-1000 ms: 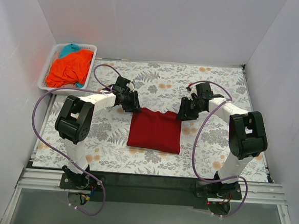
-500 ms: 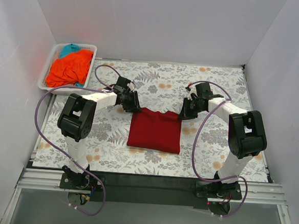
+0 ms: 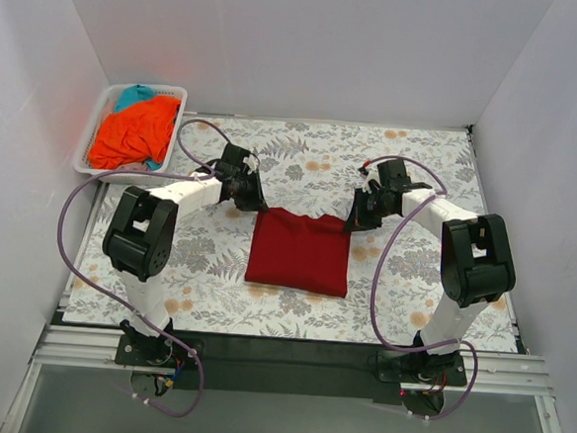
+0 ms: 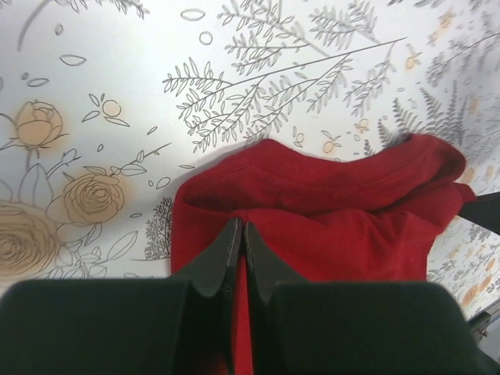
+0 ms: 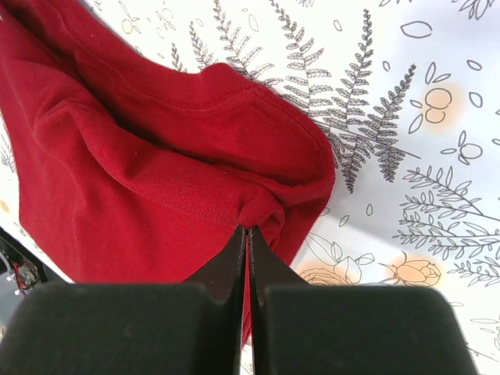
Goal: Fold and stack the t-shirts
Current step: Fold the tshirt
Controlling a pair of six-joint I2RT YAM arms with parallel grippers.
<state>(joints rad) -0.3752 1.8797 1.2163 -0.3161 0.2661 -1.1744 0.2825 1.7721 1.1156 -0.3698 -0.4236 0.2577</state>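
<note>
Red shirt [image 3: 299, 252] lay mid-table on the floral cloth [image 3: 313, 154], folded into a rough rectangle, with one arm at each far corner. The left gripper [image 4: 241, 226] was down on the far left corner with its jaws pressed together. The tips rested right on the fabric, but I honestly couldn't tell if any of it was caught between them. The right gripper [image 5: 247, 228] was at the far right corner, jaws also squeezed tight, and a little pucker of red fabric was bunched up right at the tips, so that one had the shirt pinched.

As for looks, it was plain dark red in doubled layers, with a stitched hem line showing. The near edge lay fairly flat, while the far edge was rumpled into a raised ridge running between the two corners, and the right corner bulged.

The orange shirt [image 3: 131, 136] was heaped in the white basket [image 3: 88, 143] at the far left corner. The teal shirt [image 3: 134, 95] peeked out behind it.
</note>
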